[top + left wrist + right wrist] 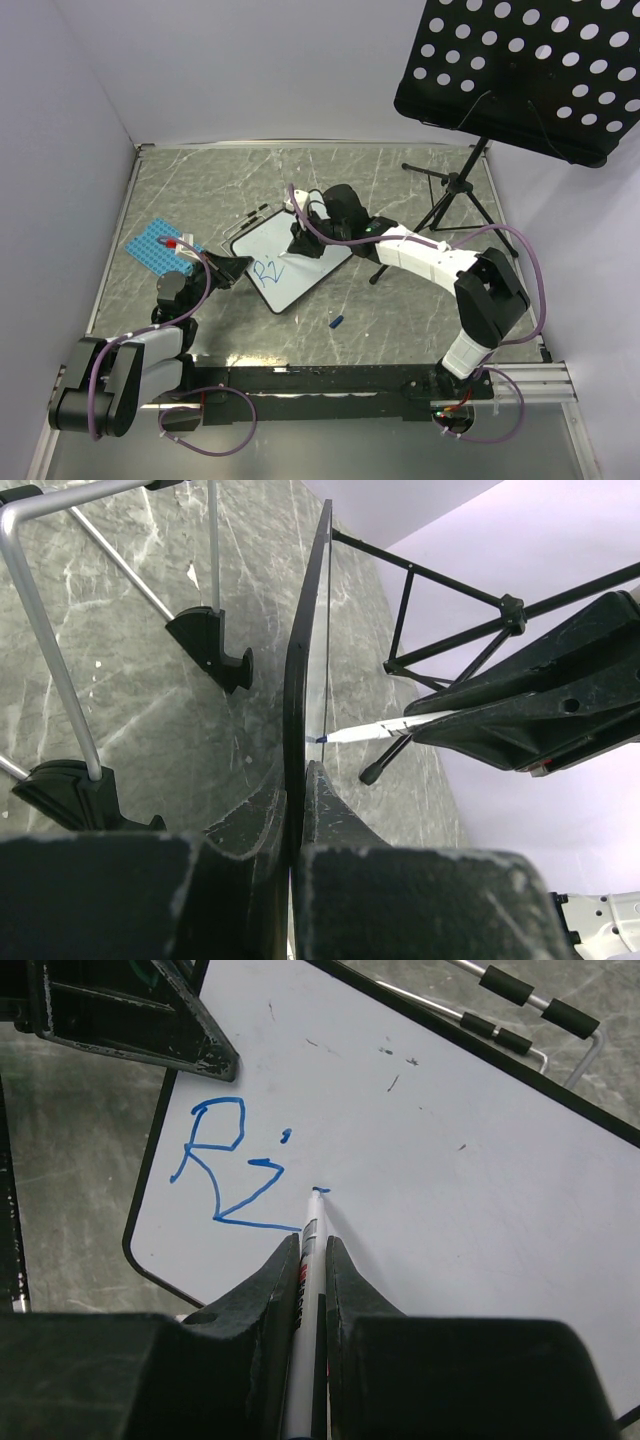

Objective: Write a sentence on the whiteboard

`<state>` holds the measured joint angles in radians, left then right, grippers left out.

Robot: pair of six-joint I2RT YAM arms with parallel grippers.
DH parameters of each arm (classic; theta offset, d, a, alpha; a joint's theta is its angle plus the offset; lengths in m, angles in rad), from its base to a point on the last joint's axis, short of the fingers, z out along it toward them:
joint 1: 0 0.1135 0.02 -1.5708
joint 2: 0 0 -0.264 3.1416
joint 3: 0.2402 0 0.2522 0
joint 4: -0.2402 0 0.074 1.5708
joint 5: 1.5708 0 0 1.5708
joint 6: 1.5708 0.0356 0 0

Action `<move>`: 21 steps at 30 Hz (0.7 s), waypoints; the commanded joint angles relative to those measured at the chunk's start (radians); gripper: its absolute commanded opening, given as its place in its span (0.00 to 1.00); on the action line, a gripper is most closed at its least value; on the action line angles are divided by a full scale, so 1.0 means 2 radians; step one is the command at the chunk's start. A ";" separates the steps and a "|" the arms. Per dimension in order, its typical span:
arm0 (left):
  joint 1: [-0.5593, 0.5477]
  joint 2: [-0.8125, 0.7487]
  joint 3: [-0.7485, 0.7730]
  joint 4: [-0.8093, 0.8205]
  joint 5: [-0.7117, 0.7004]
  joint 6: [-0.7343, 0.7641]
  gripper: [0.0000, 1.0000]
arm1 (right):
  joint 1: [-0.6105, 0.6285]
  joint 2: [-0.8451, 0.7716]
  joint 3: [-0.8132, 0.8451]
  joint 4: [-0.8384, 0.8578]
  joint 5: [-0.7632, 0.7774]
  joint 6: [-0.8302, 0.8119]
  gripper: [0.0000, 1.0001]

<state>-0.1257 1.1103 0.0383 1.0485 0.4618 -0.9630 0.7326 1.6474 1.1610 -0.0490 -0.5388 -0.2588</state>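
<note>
The whiteboard [305,272] sat near the middle of the table [400,185]. It looked light, stiff and slippery. The left gripper [240,268] pinched its left edge tightly, and the right gripper [312,1252] was closed around a marker [314,1212].

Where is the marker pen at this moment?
In the right wrist view, the marker is clamped in the right gripper at centre bottom, its tip on the whiteboard just right of the blue writing.

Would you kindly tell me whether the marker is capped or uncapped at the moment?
Uncapped: the marker's bare tip rests on the whiteboard, beside blue strokes.
</note>
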 commanded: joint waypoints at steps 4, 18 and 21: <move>-0.003 -0.004 -0.025 0.036 0.013 0.009 0.01 | 0.006 0.008 0.022 -0.007 -0.028 -0.008 0.00; -0.003 -0.012 -0.025 0.029 0.012 0.011 0.01 | 0.001 -0.007 0.003 -0.023 -0.007 -0.026 0.00; -0.002 -0.016 -0.025 0.024 0.011 0.012 0.01 | 0.000 -0.009 -0.001 -0.032 -0.007 -0.032 0.00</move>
<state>-0.1257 1.1088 0.0383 1.0462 0.4614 -0.9627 0.7368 1.6527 1.1648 -0.0967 -0.5835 -0.2897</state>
